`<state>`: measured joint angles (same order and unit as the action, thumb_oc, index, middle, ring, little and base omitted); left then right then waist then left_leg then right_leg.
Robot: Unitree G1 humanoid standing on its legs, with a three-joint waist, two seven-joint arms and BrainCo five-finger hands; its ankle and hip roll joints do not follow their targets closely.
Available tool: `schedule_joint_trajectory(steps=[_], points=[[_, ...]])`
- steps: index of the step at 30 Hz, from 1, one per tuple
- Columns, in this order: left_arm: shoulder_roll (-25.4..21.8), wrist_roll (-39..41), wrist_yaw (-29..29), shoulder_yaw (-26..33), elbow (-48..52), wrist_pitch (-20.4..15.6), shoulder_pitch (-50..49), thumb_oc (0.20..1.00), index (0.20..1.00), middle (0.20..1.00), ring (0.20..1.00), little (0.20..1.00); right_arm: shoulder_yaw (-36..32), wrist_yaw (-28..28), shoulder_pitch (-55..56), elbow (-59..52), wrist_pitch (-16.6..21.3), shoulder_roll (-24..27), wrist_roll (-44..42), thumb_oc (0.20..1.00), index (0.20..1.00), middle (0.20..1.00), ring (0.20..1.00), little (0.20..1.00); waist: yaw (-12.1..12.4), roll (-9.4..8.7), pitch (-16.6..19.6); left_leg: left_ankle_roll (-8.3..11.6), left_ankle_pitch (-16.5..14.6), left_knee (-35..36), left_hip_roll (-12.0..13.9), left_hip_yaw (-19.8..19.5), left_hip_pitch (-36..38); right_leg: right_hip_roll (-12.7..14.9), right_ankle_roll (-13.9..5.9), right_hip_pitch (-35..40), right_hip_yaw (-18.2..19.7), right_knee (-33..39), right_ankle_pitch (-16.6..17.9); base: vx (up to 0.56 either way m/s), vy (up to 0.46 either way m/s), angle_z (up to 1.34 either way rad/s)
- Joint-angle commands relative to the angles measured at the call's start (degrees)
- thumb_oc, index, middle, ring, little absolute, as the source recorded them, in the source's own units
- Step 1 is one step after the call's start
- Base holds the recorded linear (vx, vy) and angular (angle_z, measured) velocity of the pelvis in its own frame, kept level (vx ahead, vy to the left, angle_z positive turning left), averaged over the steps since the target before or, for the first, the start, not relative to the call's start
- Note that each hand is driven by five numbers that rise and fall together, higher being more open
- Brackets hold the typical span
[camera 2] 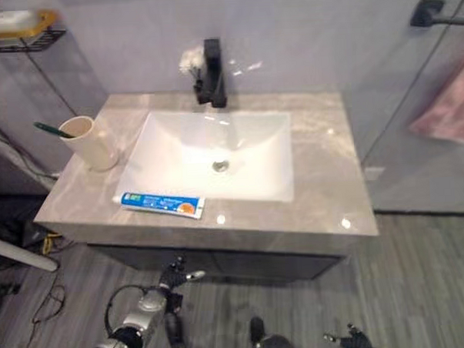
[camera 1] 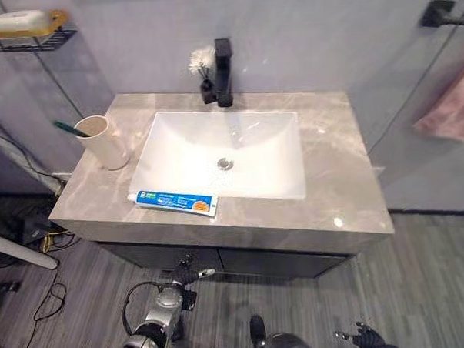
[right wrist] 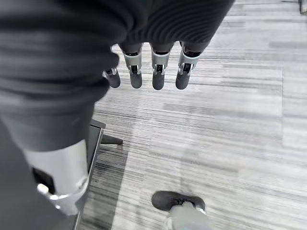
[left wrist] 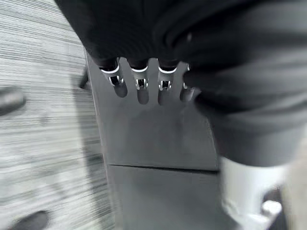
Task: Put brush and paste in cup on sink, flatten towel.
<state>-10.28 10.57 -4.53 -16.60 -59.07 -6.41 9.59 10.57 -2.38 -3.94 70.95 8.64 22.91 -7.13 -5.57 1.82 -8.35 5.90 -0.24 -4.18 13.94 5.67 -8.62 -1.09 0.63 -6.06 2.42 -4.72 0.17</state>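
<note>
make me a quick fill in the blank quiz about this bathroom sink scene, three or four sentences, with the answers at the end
1. The toothbrush already stands in the ____ at the counter's left end.
2. The toothpaste tube lies flat on the counter in front of the ____.
3. The pink towel hangs on the ____ side of the scene.
4. The left hand and right hand both hold ____.

Answers: cup; basin; right; nothing

Grey stone counter (camera 1: 332, 177) carries cup (camera 1: 107, 141), toothpaste tube (camera 1: 175, 201), black faucet (camera 1: 224, 73).
</note>
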Motion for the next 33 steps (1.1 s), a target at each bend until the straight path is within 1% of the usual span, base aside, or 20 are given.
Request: schedule_joint_trajectory(steps=[1,3,5,7,9,12,15,17,19,20,21,22,23,24,25,27,30,31,32,33], points=[[-2.3,-0.6,0.1,2.6,0.8,-1.3,1.1,1.0,1.0,1.0,1.0,1.0,0.0,-0.2,1.3,-2.7,0.7,-1.7,1.3,1.0,1.0,1.0,1.0,1.0,0.1,-0.85,1.5,-6.42,-2.0,1.1,-6.9,5.0,5.1,6.3,1.14,0.2,0.0,-2.1,3.8,0.08,0.236,-0.83],[-2.7,-0.7,0.1,3.6,0.2,-1.5,0.3,1.0,1.0,1.0,1.0,1.0,-0.1,-0.1,1.0,-3.9,1.0,-2.8,0.6,1.0,1.0,1.0,1.0,1.0,0.4,-0.43,1.9,-6.85,-2.4,2.1,-7.7,7.4,6.8,7.6,0.04,0.5,-0.2,-1.0,4.7,0.06,0.226,-0.66],[-3.0,-0.6,0.0,4.2,0.1,-1.5,0.0,1.0,1.0,1.0,1.0,1.0,0.7,0.0,0.8,-4.6,1.1,-3.2,1.1,1.0,1.0,1.0,1.0,1.0,0.8,-0.25,2.0,-7.17,-2.6,2.6,-8.0,7.9,7.6,7.7,-0.36,0.4,0.1,-1.0,4.7,0.03,0.13,-0.81],[-3.1,0.1,-0.7,5.5,-0.9,-1.8,-0.6,1.0,1.0,1.0,1.0,1.0,2.4,0.3,0.6,-6.5,1.3,-4.4,2.2,1.0,1.0,1.0,1.0,1.0,1.4,-0.61,1.8,-7.08,-2.5,3.5,-8.1,9.6,9.2,8.5,-1.8,0.1,-1.8,-1.0,6.1,0.01,0.09,-0.56],[-3.4,0.6,-0.9,6.3,-0.5,-2.3,-1.8,1.0,1.0,1.0,1.0,1.0,3.4,0.1,0.9,-9.2,1.5,-5.1,2.7,1.0,1.0,1.0,1.0,1.0,2.2,-1.12,2.0,-6.56,-1.7,5.5,-7.9,10.7,10.3,9.9,-2.27,0.2,-6.1,0.9,8.3,0.0,0.008,-0.35],[-4.1,-1.6,0.7,2.3,6.3,-2.6,-6.2,1.0,1.0,1.0,1.0,1.0,2.8,-0.4,2.2,-10.1,1.9,-4.9,2.1,1.0,1.0,1.0,1.0,1.0,2.2,-1.37,3.6,-6.37,1.1,9.2,-7.8,7.2,10.4,9.2,-1.23,4.2,-7.1,8.5,8.2,0.04,-0.044,0.28],[-6.9,-5.9,4.8,-3.5,14.9,-1.5,-11.1,1.0,1.0,1.0,1.0,1.0,1.8,0.2,0.9,-7.9,1.5,-3.3,1.7,1.0,1.0,1.0,1.0,1.0,2.7,-0.42,3.4,-6.86,1.4,9.2,-7.6,6.5,10.0,9.2,-0.93,4.8,-8.2,9.7,8.5,0.01,-0.013,0.19],[-13.4,-9.4,9.4,-6.4,25.5,-0.9,-16.4,1.0,1.0,1.0,1.0,1.0,1.7,1.5,0.3,-6.8,0.7,-1.8,2.0,1.0,1.0,1.0,1.0,1.0,3.2,0.38,3.5,-7.43,1.3,9.2,-7.5,6.3,9.8,9.3,-0.34,4.7,-8.4,9.7,7.7,0.01,0.006,0.11],[-20.1,-8.4,15.1,-7.0,36.8,0.0,-20.1,1.0,1.0,1.0,1.0,1.0,2.1,3.1,0.0,-5.0,-0.1,-1.1,2.9,1.0,1.0,1.0,1.0,1.0,3.5,0.82,3.8,-7.45,1.2,9.2,-7.4,6.0,9.6,9.3,-0.24,4.8,-8.6,9.7,7.0,0.0,0.0,0.0],[-21.9,-6.9,16.5,-6.1,40.5,0.6,-21.4,1.0,1.0,1.0,1.0,1.0,2.0,3.4,-0.1,-4.4,-0.7,-0.9,3.0,1.0,1.0,1.0,1.0,1.0,3.7,0.99,3.9,-7.34,1.3,9.2,-7.3,5.9,9.6,9.3,-0.36,5.0,-8.8,9.7,7.0,0.06,-0.018,0.16],[-30.9,2.9,24.5,-5.3,56.2,4.7,-24.7,1.0,1.0,1.0,1.0,1.0,2.6,4.3,-0.9,-1.5,-2.2,-0.8,4.6,1.0,1.0,1.0,1.0,1.0,4.1,1.51,4.4,-6.76,1.8,9.2,-7.0,5.7,9.6,9.1,-0.63,5.6,-9.2,9.7,6.9,0.05,-0.019,0.2],[-31.1,3.1,24.5,-5.1,56.7,5.0,-24.9,1.0,1.0,1.0,1.0,1.0,2.6,4.3,-0.9,-1.5,-2.2,-0.9,4.6,1.0,1.0,1.0,1.0,1.0,4.1,1.41,4.4,-6.75,1.8,9.2,-7.0,5.7,9.6,9.0,-0.62,5.7,-9.2,9.7,6.9,0.05,-0.035,0.26],[-37.0,12.7,28.2,-5.5,67.1,9.2,-24.8,1.0,1.0,1.0,1.0,1.0,2.7,4.5,-1.2,-0.5,-3.0,-1.7,4.0,1.0,1.0,1.0,1.0,1.0,4.0,1.66,4.6,-6.21,2.2,9.2,-6.7,5.7,9.5,8.9,-0.95,5.9,-9.4,9.7,7.2,0.01,-0.019,0.14],[-37.0,12.7,28.2,-5.5,67.1,9.3,-24.9,1.0,1.0,1.0,1.0,1.0,2.7,4.5,-1.2,-0.5,-3.0,-1.7,4.0,1.0,1.0,1.0,1.0,1.0,4.0,1.64,4.6,-6.21,2.2,9.2,-6.7,5.7,9.5,8.9,-0.95,5.9,-9.4,9.7,7.2,0.03,-0.04,0.09],[-44.1,19.9,32.1,-9.1,76.2,13.3,-21.3,1.0,1.0,1.0,1.0,1.0,3.0,4.6,-1.1,0.3,-3.4,-2.5,3.3,1.0,1.0,1.0,1.0,1.0,3.6,1.85,5.0,-5.36,2.1,9.2,-6.3,5.7,9.6,8.7,-1.38,6.2,-9.7,9.7,7.1,0.04,-0.037,0.02],[-49.1,27.2,34.4,-14.6,82.4,16.4,-14.9,1.0,1.0,1.0,1.0,1.0,3.7,4.4,-0.6,0.4,-3.4,-3.2,3.3,1.0,1.0,1.0,1.0,1.0,3.1,1.69,5.3,-4.39,1.7,9.2,-6.1,5.8,9.9,8.5,-1.76,6.6,-10.0,9.7,7.0,0.04,-0.046,0.08],[-53.5,32.2,35.0,-21.2,89.7,16.4,-3.4,1.0,1.0,1.0,1.0,1.0,4.1,4.0,-0.1,-0.1,-3.3,-3.5,3.3,1.0,1.0,1.0,1.0,1.0,2.9,1.48,5.3,-3.69,1.2,9.2,-5.7,5.7,10.2,8.3,-1.88,6.9,-10.6,8.8,6.7,0.0,-0.032,0.17],[-54.6,34.1,33.2,-21.7,92.4,14.7,1.8,1.0,1.0,1.0,1.0,1.0,3.9,3.7,0.3,-0.6,-3.3,-3.8,2.6,1.0,1.0,1.0,1.0,1.0,2.9,1.43,5.2,-3.57,1.1,9.2,-5.6,5.7,10.2,8.0,-1.74,6.7,-10.8,7.8,6.2,0.0,0.0,0.0],[-55.0,32.8,30.7,-19.2,93.8,12.0,3.8,1.0,1.0,1.0,1.0,1.0,3.0,3.3,1.1,-1.2,-3.3,-4.2,1.9,1.0,1.0,1.0,1.0,1.0,3.2,1.31,4.9,-3.64,0.9,9.2,-5.4,5.5,10.3,7.7,-1.44,6.5,-10.9,6.8,5.6,0.0,0.0,0.0],[-55.1,32.8,30.7,-19.1,93.8,12.0,3.7,1.0,1.0,1.0,1.0,1.0,3.0,3.3,1.1,-1.2,-3.3,-4.2,1.9,1.0,1.0,1.0,1.0,1.0,3.2,1.31,4.9,-3.64,0.9,9.2,-5.4,5.5,10.3,7.7,-1.44,6.5,-10.9,6.8,5.6,-0.01,-0.004,0.04]])
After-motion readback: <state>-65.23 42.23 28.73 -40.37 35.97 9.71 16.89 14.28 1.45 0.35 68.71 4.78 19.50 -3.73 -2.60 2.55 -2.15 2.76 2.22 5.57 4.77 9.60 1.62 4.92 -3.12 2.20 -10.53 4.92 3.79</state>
